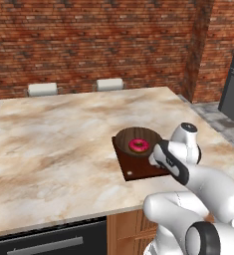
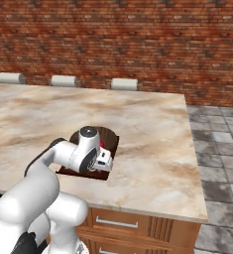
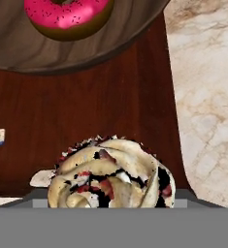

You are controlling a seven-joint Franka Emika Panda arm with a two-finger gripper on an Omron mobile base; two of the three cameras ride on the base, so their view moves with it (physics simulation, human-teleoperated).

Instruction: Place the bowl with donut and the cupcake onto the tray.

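The tray [image 1: 138,169] lies near the counter's [image 1: 63,134] front edge, toward its right corner. The bowl [image 1: 126,139] sits on the tray's far half, with the donut [image 1: 139,145] inside it. The cupcake [image 3: 113,177] stands on the tray's near part, just beside the bowl. The hand [image 2: 104,159] is around the cupcake, jaws wide apart.

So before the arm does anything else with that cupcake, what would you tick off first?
1. Bowl sits on the tray: ok.
2. Donut lies in the bowl: ok.
3. Cupcake is over the tray, beside the bowl: ok.
4. Cupcake rests on the tray: cannot tell.
5. Gripper jaws stand wide around the cupcake, gripping or released: cannot tell.
6. Cupcake apart from the bowl's rim: ok.
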